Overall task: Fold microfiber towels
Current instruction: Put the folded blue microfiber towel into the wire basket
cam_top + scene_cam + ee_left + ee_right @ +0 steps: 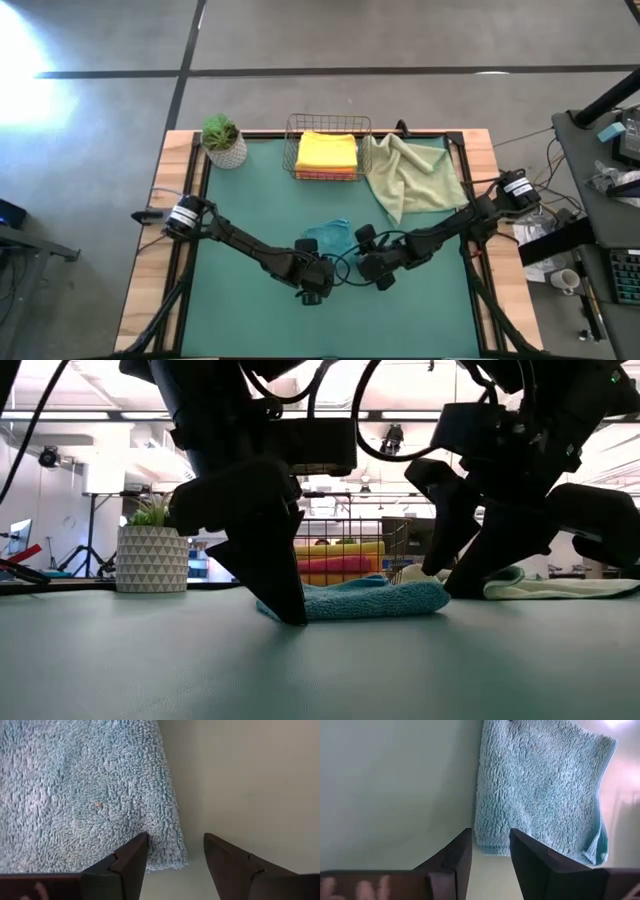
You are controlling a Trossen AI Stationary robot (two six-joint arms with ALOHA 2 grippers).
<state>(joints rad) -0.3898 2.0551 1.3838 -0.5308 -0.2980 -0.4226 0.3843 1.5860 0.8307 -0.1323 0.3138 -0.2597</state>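
A folded teal towel (330,237) lies flat on the green mat (250,320) at mid-table. My left gripper (175,840) stands open at one corner of it (170,855), with one finger over the pile and the other over bare mat. My right gripper (491,832) stands open above another corner (487,845), where several layers show at the edge. In the low view both grippers reach down to mat height, the left (292,615) at the towel's near left end and the right (458,588) at its right end. My left gripper slants down from the table's left, its fingers (135,851) astride the towel's corner edge; I cannot tell whether they touch the cloth. My right gripper slants down from the right with its fingers (462,845) over the folded corner; whether they touch it cannot be told either.
A wire basket (327,128) at the far edge holds folded yellow and orange towels (327,152). A pale green towel (415,175) lies crumpled to its right. A potted plant (222,140) stands at the far left corner. Bare mat lies in front of the grippers.
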